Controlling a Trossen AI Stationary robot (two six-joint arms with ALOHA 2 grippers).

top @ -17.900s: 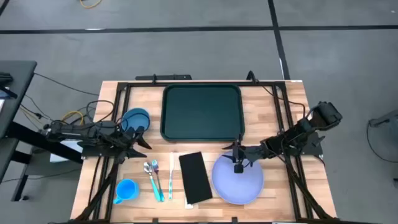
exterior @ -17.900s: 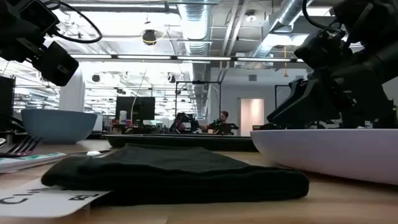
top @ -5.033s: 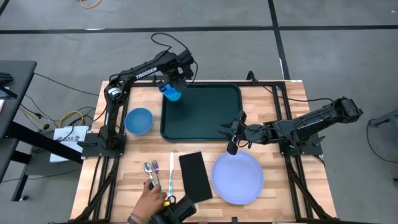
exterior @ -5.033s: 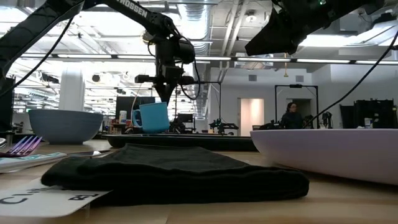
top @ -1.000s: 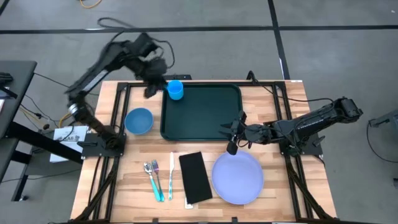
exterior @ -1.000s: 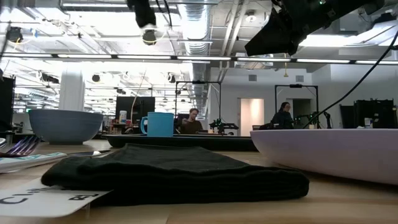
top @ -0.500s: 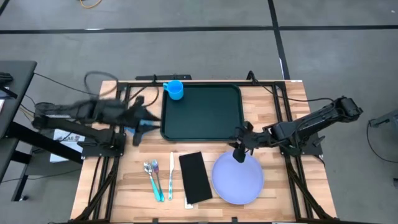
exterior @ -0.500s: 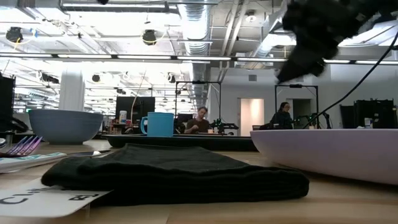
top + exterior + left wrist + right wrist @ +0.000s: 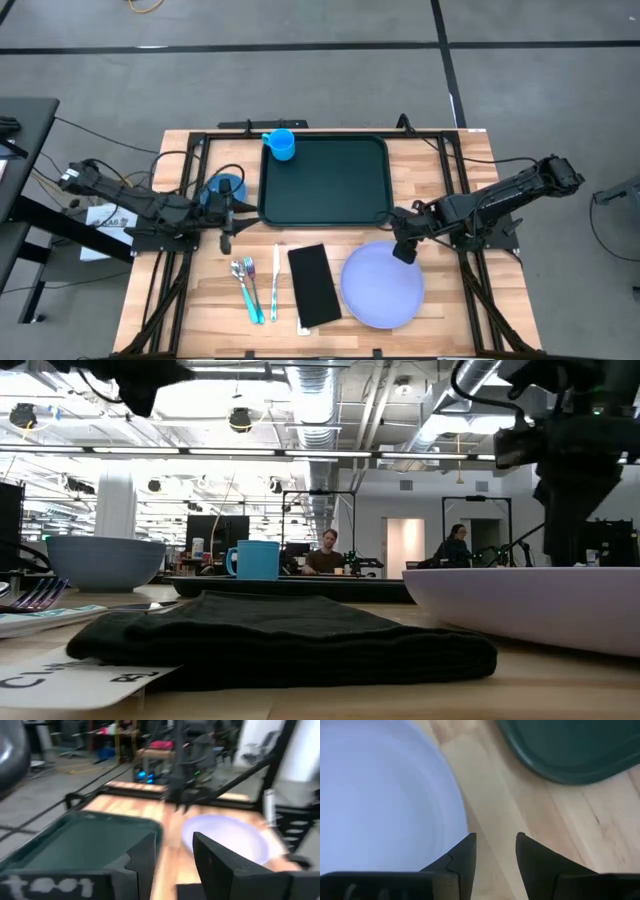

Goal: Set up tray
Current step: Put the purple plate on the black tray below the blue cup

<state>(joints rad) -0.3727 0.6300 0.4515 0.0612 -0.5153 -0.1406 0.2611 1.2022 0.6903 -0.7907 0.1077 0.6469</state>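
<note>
On slatted wood, rounded green tray (image 9: pixel 325 180), raised rim.

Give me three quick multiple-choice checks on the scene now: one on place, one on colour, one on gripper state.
1. Where is the cup?
A. left far corner of the tray
B. on the plate
C. beside the fork

2. What colour is the napkin?
A. white
B. black
C. red

3. The right gripper is:
A. shut on the plate
B. holding the cup
C. open, empty

Key: 1 A, the cup stands inside the tray rim; 2 B, the napkin is black; 3 C, the right gripper shows bare wood between its fingers, at the plate edge.
</note>
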